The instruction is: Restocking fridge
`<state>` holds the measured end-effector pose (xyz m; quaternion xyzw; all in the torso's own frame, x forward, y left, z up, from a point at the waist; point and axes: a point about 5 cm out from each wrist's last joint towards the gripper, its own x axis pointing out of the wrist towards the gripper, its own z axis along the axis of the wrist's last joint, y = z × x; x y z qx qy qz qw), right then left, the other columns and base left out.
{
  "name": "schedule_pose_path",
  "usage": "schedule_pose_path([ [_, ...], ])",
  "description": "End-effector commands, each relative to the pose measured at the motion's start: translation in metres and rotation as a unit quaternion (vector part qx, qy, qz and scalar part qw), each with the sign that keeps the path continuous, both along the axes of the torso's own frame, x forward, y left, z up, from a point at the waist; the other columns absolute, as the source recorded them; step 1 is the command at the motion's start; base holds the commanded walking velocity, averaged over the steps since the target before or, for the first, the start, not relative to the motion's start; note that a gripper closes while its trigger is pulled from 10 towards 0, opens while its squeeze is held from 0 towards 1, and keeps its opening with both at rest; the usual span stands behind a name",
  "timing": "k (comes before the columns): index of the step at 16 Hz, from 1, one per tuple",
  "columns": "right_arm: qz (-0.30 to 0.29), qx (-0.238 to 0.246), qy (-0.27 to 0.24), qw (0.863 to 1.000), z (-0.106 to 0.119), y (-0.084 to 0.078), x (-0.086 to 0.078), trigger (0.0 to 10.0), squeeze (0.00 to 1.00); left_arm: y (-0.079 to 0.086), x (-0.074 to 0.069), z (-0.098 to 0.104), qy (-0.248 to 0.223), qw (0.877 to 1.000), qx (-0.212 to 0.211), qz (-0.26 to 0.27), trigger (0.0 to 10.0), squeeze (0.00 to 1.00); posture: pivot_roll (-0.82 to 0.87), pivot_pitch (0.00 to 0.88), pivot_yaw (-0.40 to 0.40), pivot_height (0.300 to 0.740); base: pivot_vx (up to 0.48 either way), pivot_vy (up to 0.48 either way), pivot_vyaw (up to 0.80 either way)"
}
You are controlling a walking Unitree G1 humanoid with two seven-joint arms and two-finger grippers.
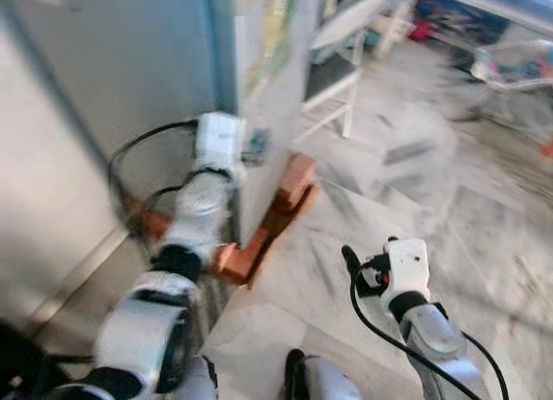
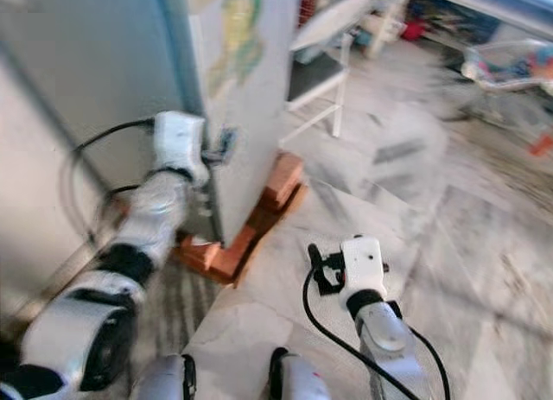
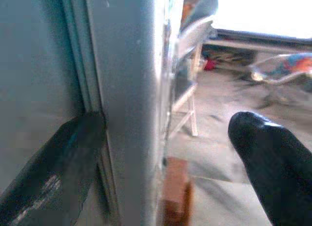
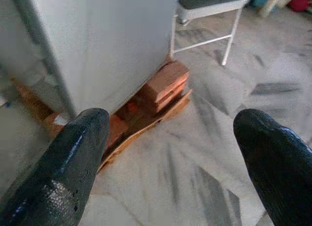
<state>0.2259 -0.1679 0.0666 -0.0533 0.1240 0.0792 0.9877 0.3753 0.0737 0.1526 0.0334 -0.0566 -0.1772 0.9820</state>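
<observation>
The fridge [image 1: 270, 80] stands at the upper left on bricks, its grey door [image 1: 130, 63] facing right. My left gripper [image 1: 251, 149] is raised to the door's front edge. In the left wrist view its fingers [image 3: 53, 172] are spread open on either side of that edge [image 3: 126, 89], one lying at the seam. My right gripper [image 1: 359, 266] hangs low over the marble floor to the right of the fridge, open and holding nothing; its wide-apart fingers [image 4: 63, 162] frame the fridge's base. The picture is blurred.
Red bricks [image 1: 294, 180] and a wooden board prop the fridge's base. A white folding chair [image 1: 341, 63] stands just behind the fridge. Cluttered furniture [image 1: 518, 63] lies at the far right. Open marble floor [image 1: 415, 184] spreads to the right.
</observation>
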Motion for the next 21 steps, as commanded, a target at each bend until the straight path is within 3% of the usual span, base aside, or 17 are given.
schedule_pose_path([
  [1, -0.002, -0.024, 0.026, 0.999, -0.007, -0.008, -0.003, 10.0, 0.0, -0.054, -0.013, 0.014, -0.033, 0.991, 0.019, -0.128, 10.0, 0.0, 0.04, 0.177, -0.079, 0.74, 0.0, 0.0, 0.0],
  [3, 0.001, -0.044, 0.06, 0.997, -0.017, -0.015, -0.009, 10.0, 0.0, -0.088, -0.029, 0.026, -0.056, 0.979, -0.004, -0.198, 10.0, 0.0, 0.04, 0.177, -0.077, 0.74, 0.0, 0.0, 0.0],
  [5, 0.007, -0.046, 0.072, 0.996, -0.021, -0.017, -0.014, 10.0, 0.0, -0.123, -0.049, 0.041, -0.067, 0.957, -0.033, -0.281, 10.0, 0.0, 0.04, 0.176, -0.077, 0.74, 0.0, 0.0, 0.0],
  [7, 0.018, -0.047, 0.082, 0.995, -0.024, -0.014, -0.014, 10.0, 0.0, -0.162, -0.089, 0.069, -0.098, 0.911, -0.078, -0.392, 10.0, 0.0, 0.05, 0.174, -0.075, 0.74, 0.0, 0.0, 0.0],
  [8, 0.024, -0.049, 0.084, 0.995, -0.025, -0.011, -0.013, 10.0, 0.0, -0.164, -0.09, 0.068, -0.098, 0.915, -0.08, -0.382, 10.0, 0.0, 0.05, 0.173, -0.073, 0.74, 0.0, 0.0, 0.0],
  [10, 0.034, -0.051, 0.085, 0.994, -0.026, -0.008, -0.012, 10.0, 0.0, -0.145, -0.072, 0.055, -0.097, 0.939, -0.056, -0.326, 10.0, 0.0, 0.06, 0.171, -0.071, 0.74, 0.0, 0.0, 0.0],
  [11, 0.033, -0.048, 0.086, 0.995, -0.027, -0.008, -0.013, 10.0, 0.0, -0.116, -0.053, 0.046, -0.084, 0.961, -0.045, -0.26, 10.0, 0.0, 0.06, 0.171, -0.07, 0.74, 0.0, 0.0, 0.0],
  [12, 0.034, -0.045, 0.083, 0.995, -0.026, -0.008, -0.013, 10.0, 0.0, -0.102, -0.046, 0.041, -0.078, 0.969, -0.04, -0.232, 10.0, 0.0, 0.06, 0.169, -0.069, 0.74, 0.0, 0.0, 0.0],
  [14, 0.044, -0.036, 0.058, 0.997, -0.02, -0.004, -0.01, 10.0, 0.0, -0.059, -0.037, 0.021, -0.05, 0.986, -0.026, -0.157, 10.0, 0.0, 0.07, 0.167, -0.072, 0.74, 0.0, 0.0, 0.0],
  [15, 0.039, -0.03, 0.032, 0.998, -0.013, -0.003, -0.006, 10.0, 0.0, -0.031, -0.037, 0.005, -0.036, 0.993, -0.019, -0.108, 10.0, 0.0, 0.07, 0.167, -0.074, 0.74, 0.0, 0.0, 0.0],
  [17, 0.029, -0.015, 0.013, 0.999, -0.007, 0.0, 0.0, 10.0, 0.0, -0.003, -0.046, -0.013, -0.019, 0.998, -0.022, -0.061, 10.0, 0.0, 0.08, 0.164, -0.08, 0.74, 0.0, 0.0, 0.0],
  [20, 0.027, -0.012, 0.004, 1.0, -0.004, 0.003, 0.008, 10.0, 0.0, 0.031, -0.069, -0.04, 0.011, 1.0, -0.007, -0.004, 10.0, 0.0, 0.1, 0.164, -0.087, 0.74, 0.0, -0.304, -0.34],
  [21, 0.026, -0.013, -0.002, 1.0, -0.004, 0.003, 0.009, 10.0, 0.0, 0.037, -0.078, -0.045, 0.006, 1.0, 0.023, -0.004, 10.0, 0.0, 0.1, 0.162, -0.089, 0.74, 0.0, -0.42, -0.8],
])
